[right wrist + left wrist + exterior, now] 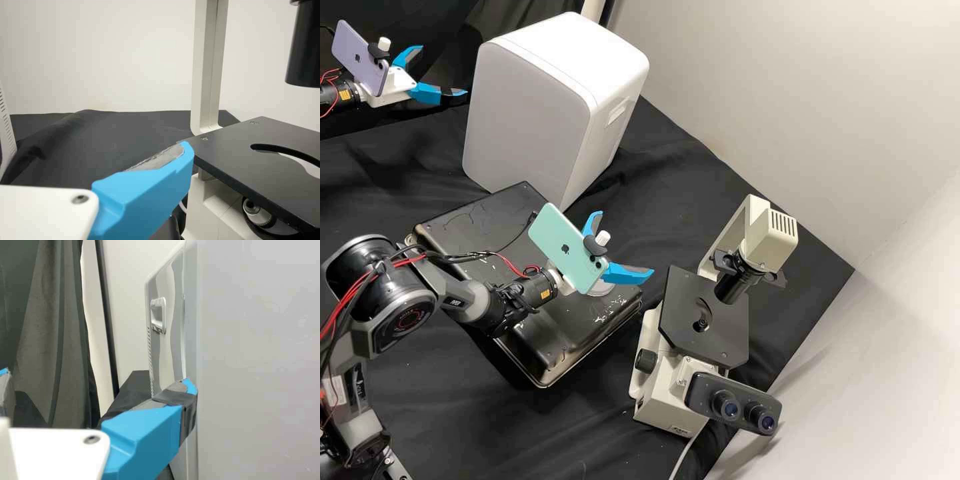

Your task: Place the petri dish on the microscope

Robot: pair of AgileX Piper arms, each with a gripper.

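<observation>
At the near end of the bench (653, 167), the microscope (703, 327) is set. Just beside the microscope a shallow black tray (480, 227) is laid. In the tray corner nearest the microscope a pale round form, taken to be the petri dish (608, 288), is seen among white flecks. Over that corner the right pincer (625, 243) is held wide open, with nothing gripped. Beyond the tray from the microscope a closed white box (547, 100) is stood. Beside the box the left pincer (442, 70) is held open and empty.
</observation>
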